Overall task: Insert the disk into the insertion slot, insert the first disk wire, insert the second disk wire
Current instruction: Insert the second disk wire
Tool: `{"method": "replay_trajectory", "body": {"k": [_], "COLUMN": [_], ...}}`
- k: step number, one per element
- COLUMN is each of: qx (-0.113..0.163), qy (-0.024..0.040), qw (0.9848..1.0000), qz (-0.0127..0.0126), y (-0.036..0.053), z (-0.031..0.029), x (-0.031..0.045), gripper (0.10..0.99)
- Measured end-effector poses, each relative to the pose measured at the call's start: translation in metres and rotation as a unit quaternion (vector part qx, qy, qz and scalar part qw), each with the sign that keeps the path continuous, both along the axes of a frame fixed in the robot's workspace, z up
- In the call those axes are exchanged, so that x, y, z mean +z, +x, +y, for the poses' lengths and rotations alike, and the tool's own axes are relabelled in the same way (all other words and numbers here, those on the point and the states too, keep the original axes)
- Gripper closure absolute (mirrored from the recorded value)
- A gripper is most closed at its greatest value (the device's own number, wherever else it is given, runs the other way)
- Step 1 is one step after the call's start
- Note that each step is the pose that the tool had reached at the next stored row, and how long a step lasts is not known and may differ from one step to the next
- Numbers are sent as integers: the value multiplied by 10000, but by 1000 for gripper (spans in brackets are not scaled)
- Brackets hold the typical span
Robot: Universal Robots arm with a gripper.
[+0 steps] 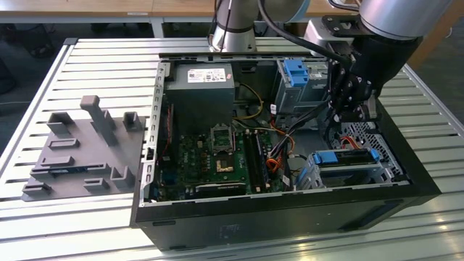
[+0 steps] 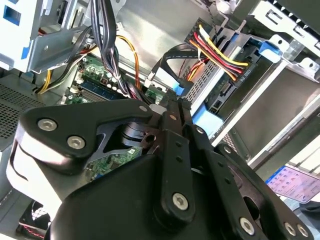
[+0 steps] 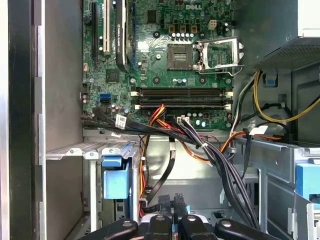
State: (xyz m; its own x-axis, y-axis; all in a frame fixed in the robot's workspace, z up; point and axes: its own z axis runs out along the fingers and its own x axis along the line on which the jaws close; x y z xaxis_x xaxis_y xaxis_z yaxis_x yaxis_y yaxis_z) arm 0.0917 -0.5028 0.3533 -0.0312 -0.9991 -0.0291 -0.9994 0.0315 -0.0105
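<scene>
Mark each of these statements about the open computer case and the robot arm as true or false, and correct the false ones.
1. The disk already sits in the insertion slot. True.
2. The gripper hangs above the grey fixture plate. False: it is inside the computer case, near the slot.
3. The case lies on a slatted metal table. True.
4. The motherboard has been taken out of the case. False: it is in the case, toward the exterior view's left of the slot.
5. In the second wrist view, red, yellow and black wires run to the disk. True.
</scene>
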Motion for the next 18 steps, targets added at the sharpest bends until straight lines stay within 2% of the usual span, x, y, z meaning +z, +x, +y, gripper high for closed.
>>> {"method": "replay_trajectory", "body": {"k": [6,10,11,18], "qx": [0,0,0,0], "qy": [-75,-84,-87,-108], "qw": [10000,10000,10000,9999], "qz": [0,0,0,0], "y": [17,28,31,59], "z": [13,23,26,47], "x": [-1,-1,0,-4], "gripper": [914,898,839,839]}}
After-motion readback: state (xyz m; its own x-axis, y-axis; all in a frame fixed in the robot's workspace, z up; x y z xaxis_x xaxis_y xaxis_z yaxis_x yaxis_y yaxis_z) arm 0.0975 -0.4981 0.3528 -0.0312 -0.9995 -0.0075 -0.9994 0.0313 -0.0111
